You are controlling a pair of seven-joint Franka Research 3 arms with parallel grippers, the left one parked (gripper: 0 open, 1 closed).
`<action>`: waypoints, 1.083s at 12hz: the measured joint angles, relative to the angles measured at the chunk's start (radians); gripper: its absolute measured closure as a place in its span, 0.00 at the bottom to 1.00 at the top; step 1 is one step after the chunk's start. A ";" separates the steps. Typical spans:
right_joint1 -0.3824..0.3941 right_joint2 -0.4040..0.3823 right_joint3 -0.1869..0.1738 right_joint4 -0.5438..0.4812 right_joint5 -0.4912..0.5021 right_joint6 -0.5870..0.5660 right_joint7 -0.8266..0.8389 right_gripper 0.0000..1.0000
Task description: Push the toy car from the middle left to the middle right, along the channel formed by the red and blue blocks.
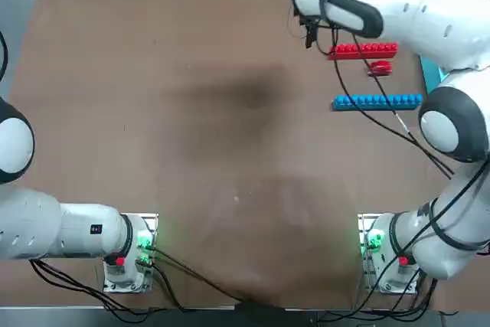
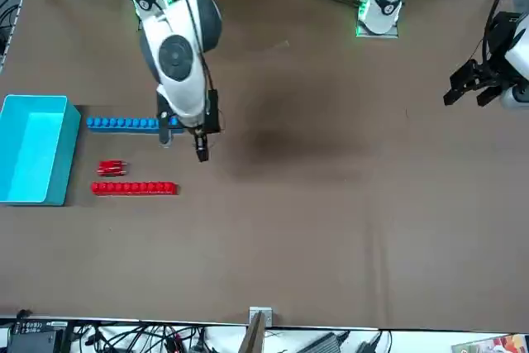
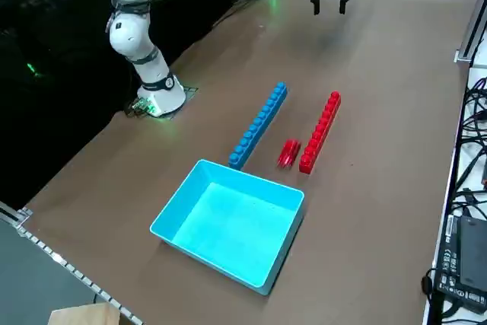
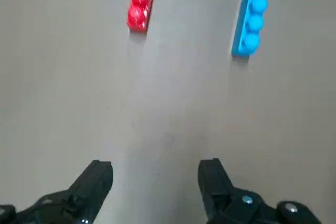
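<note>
Right now, the toy car (image 1: 380, 68) sits in the upper right of the top view, in the channel (image 1: 356, 80) between the red bar (image 1: 366, 50) and the blue bar (image 1: 375, 103). It lies just beside the red one, with a wider strip of bare brown tabletop between it and the blue, and it is nearer the bars' right-hand ends than their left-hand ones. The two bars run roughly parallel across that part of the frame, red above blue, and the blue reaches a little farther right (it is the slightly longer of the pair).

The right gripper (image 3: 329, 10) is open, its two black fingers spread well apart with nothing between them. In the right side view it hangs at the top of the frame, above the tabletop and beyond the far ends of both bars, well apart from the car. In the top view it is at the upper centre-right, left of the bars, partly hidden by its own arm. The right wrist view shows one end of each bar, past the fingers.

The light-blue bin (image 3: 228, 218) stands at the lower centre of the right side view, near the close end of the blue bar.
</note>
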State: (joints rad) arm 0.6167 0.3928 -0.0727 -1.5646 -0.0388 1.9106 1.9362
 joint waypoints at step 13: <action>-0.327 -0.257 -0.007 0.006 -0.029 -0.211 -1.128 0.00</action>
State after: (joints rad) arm 0.2896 0.1359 -0.0800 -1.5584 -0.0677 1.7000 0.8078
